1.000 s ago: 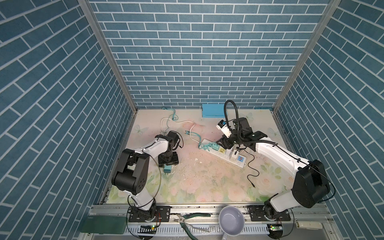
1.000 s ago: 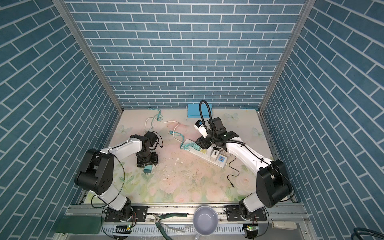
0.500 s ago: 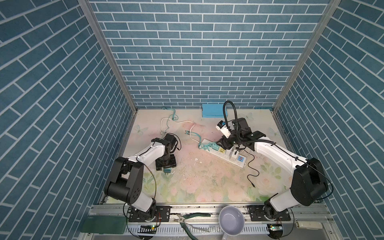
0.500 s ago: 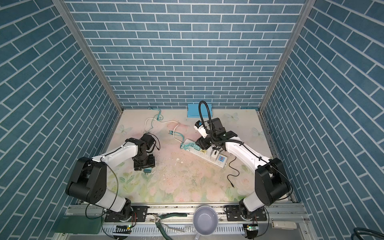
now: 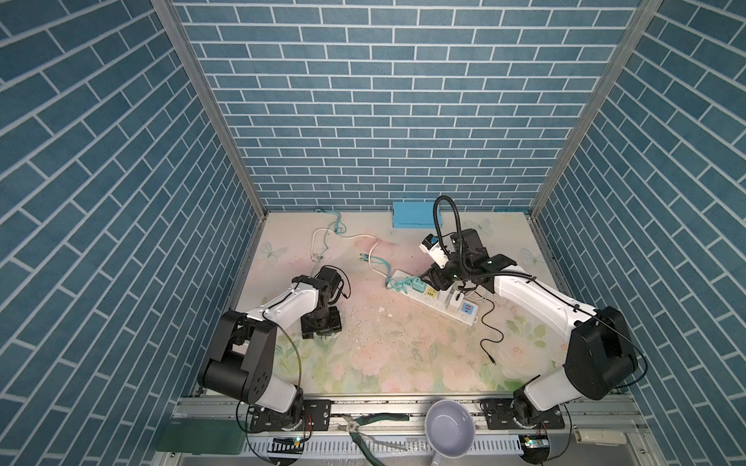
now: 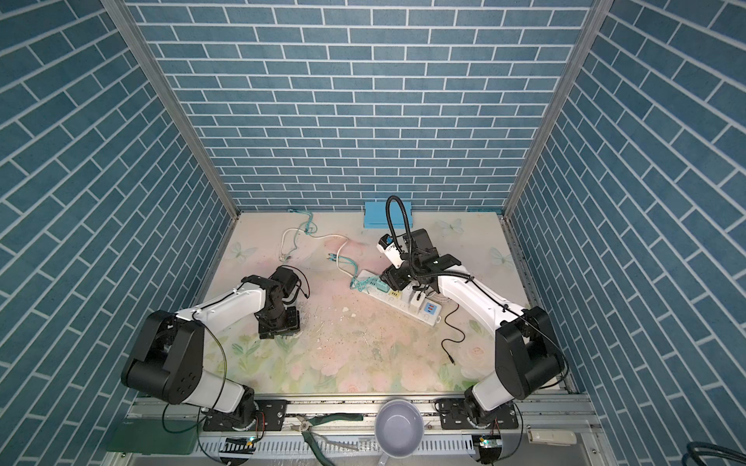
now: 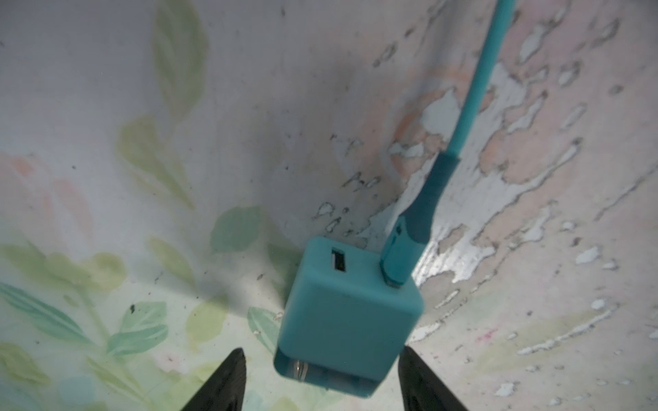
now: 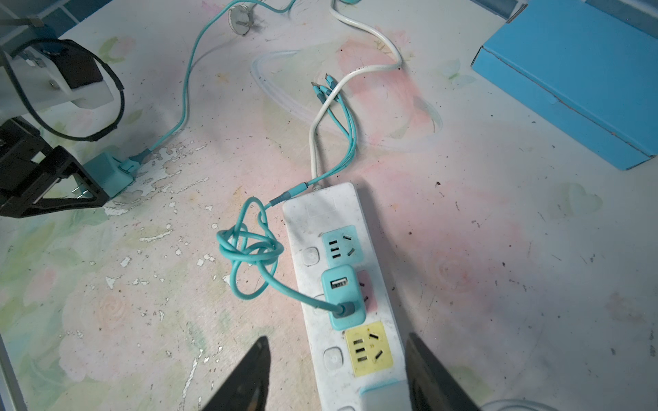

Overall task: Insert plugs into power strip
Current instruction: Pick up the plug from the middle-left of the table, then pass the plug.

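left gripper (image 7: 320, 350): jaws part-open, astride mint-teal cube plug (image 7: 347, 316), not clamped | right gripper (image 8: 337, 336): jaws part-open, empty, over long white power strip (image 5: 438, 305), right of centre in both top views

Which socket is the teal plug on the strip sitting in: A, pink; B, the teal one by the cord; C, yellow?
A: the right wrist view shows the teal plug over the pink face of the power strip, with the yellow socket and teal socket bare.

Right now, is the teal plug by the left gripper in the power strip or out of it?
Out. The teal plug lies on the table, prongs bare, apart from the power strip.
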Controlling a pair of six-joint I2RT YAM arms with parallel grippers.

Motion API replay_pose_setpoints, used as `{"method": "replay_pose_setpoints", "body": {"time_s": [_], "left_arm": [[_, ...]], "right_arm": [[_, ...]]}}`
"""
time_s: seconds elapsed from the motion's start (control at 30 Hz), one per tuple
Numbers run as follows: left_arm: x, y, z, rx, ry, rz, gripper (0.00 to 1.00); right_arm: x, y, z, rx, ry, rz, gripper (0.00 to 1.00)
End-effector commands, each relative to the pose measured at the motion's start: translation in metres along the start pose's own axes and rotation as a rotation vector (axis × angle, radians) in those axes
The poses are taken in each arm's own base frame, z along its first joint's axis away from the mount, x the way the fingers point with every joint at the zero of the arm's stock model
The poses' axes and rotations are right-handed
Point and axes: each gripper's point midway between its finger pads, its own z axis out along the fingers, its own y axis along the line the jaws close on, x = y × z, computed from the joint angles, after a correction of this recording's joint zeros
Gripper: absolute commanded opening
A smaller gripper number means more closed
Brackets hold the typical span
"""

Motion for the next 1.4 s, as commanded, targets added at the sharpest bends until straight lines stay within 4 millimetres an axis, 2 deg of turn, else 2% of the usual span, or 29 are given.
{"method": "replay_pose_setpoints", "body": {"time_s": [0.0, 0.47, 0.57, 0.73, 0.83, 0.97, 1.07, 1.23, 1.33, 1.37], "left_arm": [[-0.009, -0.003, -0.001, 0.001, -0.03, 0.003, 0.68], [-0.029, -0.008, 0.004, -0.029, -0.046, 0.045, 0.65], [-0.032, -0.013, 0.005, -0.021, -0.039, 0.058, 0.55], [-0.027, -0.016, 0.007, -0.003, -0.018, 0.071, 0.47], [-0.025, -0.016, 0.004, 0.009, -0.018, 0.07, 0.37], [-0.038, -0.042, -0.016, 0.093, -0.037, 0.095, 0.32], [-0.058, -0.069, -0.046, 0.147, -0.075, 0.147, 0.32], [-0.1, -0.121, -0.098, 0.248, -0.102, 0.273, 0.32], [-0.118, -0.147, -0.114, 0.279, -0.063, 0.364, 0.33], [-0.121, -0.15, -0.117, 0.262, -0.049, 0.387, 0.32]], "right_arm": [[0.0, 0.0, -0.005, 0.012, 0.003, 0.032, 0.6], [0.005, -0.001, -0.007, 0.028, 0.018, 0.031, 0.59], [0.006, -0.001, -0.009, 0.029, 0.017, 0.032, 0.59], [0.006, -0.002, -0.013, 0.044, 0.018, 0.019, 0.59], [0.003, -0.001, -0.015, 0.041, 0.015, 0.01, 0.59], [-0.003, 0.012, -0.025, -0.02, -0.013, -0.012, 0.59], [-0.004, 0.02, -0.033, -0.012, -0.04, -0.089, 0.59], [-0.018, 0.023, -0.044, 0.193, -0.142, -0.368, 0.63], [-0.029, 0.017, -0.042, 0.335, -0.162, -0.499, 0.63], [-0.032, 0.017, -0.039, 0.389, -0.157, -0.556, 0.63]]}}
